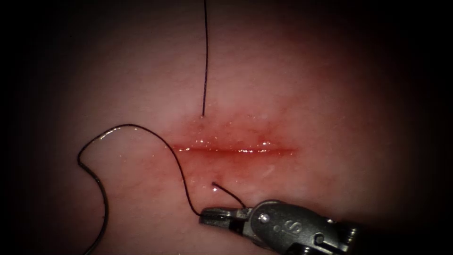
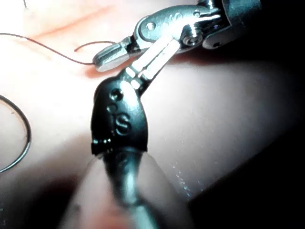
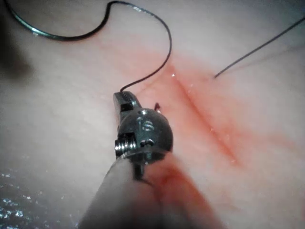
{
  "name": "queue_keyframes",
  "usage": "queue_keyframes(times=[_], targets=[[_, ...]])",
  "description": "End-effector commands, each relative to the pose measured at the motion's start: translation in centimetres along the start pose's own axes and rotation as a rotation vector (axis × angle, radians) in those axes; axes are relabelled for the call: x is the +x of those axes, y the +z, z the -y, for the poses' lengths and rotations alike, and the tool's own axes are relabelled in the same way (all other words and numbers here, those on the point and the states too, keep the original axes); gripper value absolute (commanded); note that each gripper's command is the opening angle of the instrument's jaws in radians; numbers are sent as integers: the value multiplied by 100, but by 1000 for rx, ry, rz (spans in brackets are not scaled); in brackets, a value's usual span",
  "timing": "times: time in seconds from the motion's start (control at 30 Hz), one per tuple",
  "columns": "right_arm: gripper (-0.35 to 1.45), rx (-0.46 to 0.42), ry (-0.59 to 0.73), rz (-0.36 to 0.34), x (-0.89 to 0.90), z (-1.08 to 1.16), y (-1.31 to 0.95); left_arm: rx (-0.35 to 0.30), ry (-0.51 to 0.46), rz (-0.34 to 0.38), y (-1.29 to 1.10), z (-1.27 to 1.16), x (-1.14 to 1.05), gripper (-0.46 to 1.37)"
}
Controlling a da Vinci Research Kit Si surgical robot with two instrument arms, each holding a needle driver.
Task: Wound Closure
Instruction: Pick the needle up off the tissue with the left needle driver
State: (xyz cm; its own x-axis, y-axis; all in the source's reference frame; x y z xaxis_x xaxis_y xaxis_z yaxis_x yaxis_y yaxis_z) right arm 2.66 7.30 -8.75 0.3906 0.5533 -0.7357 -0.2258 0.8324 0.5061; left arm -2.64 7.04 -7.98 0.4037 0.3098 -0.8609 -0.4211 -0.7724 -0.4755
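Note:
The tissue (image 1: 292,85) has a horizontal cut (image 1: 236,150) wet with red fluid. The right tool (image 1: 213,217) comes in from the lower right, just below the cut. Its jaws are shut on the thread (image 1: 181,175). Thread runs from the top edge into the tissue above the cut and comes out below it at a small point (image 1: 214,184). From the jaws it loops left to the curved needle (image 1: 104,208). The needle lies free on the tissue, lower left of the cut, outside the tissue and held by neither tool. The left tool (image 2: 151,59) is held back from the right tool (image 2: 107,56).
Red fluid (image 1: 222,137) stains the tissue around the cut. The needle (image 3: 47,34) and thread loop (image 3: 164,36) lie beyond the right tool's (image 3: 123,99) jaws. The needle's arc (image 2: 26,138) lies on the tissue off to one side of the left tool's wrist.

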Motion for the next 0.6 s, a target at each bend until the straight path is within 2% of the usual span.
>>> queue_keyframes(times=[0.03, 0.07, 0.13, 0.23, 0.3, 0.4, 0.5, 0.6], targets=[[-35, -3, 0, 0, 0, 0, 0, 5, -4, 4, 3, 2, -1, 3], [-35, -3, 0, 0, 0, 0, 0, 26, -6, 10, 9, 6, -1, 30], [-35, -3, 0, 0, 0, 0, 0, 71, -4, 23, 17, 11, -2, 39], [-35, -3, 0, 0, 0, 1, 0, 98, 7, 48, 26, 15, -3, 32], [-35, -3, 0, 0, 0, 1, 1, 106, 21, 110, 34, 19, -5, 29], [-35, -3, 0, 0, 1, 1, 1, 126, 36, 162, 45, 25, -10, 17], [-35, -2, 0, 0, 1, 3, 1, 136, 48, 169, 51, 30, -16, 4], [-35, -1, 1, 0, 2, 3, 1, 129, 73, 198, 52, 37, -20, 20]])
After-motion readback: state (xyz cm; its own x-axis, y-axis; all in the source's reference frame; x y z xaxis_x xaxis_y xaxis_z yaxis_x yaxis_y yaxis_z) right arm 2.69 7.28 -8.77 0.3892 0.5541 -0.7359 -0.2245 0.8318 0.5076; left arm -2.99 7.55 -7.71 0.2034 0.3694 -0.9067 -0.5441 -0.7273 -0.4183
